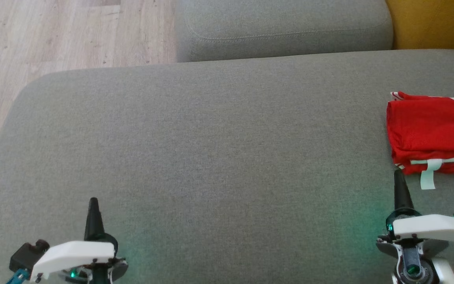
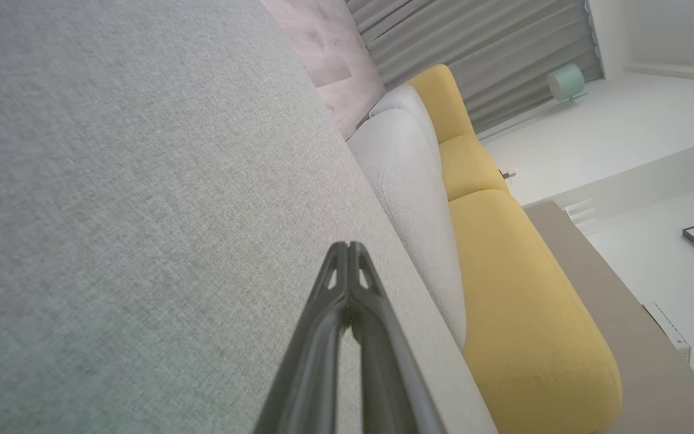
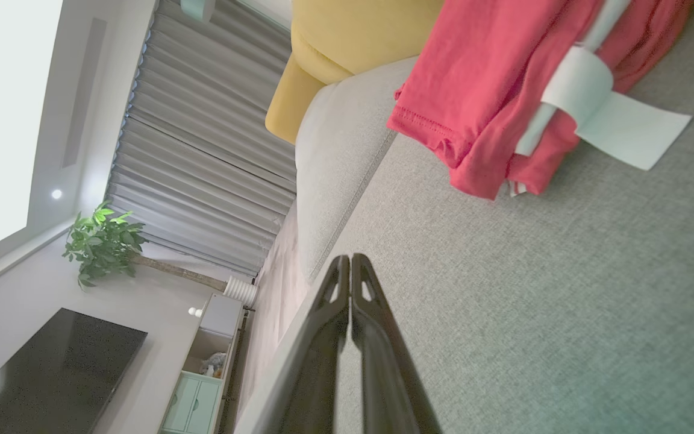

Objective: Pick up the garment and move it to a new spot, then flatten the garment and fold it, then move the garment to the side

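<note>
Now the garment lies folded aside on the sofa; job seemingly done, left claw and right claw hover pinched together, empty.

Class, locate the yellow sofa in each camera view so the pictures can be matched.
Head view: yellow sofa, top right corner.
Left wrist view: yellow sofa, right of centre.
Right wrist view: yellow sofa, top centre.
Shared landmark: the grey back cushion beside it.

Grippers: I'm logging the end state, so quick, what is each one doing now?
Left gripper: shut, holding nothing.
Right gripper: shut, holding nothing, apart from the folded red garment.
</note>
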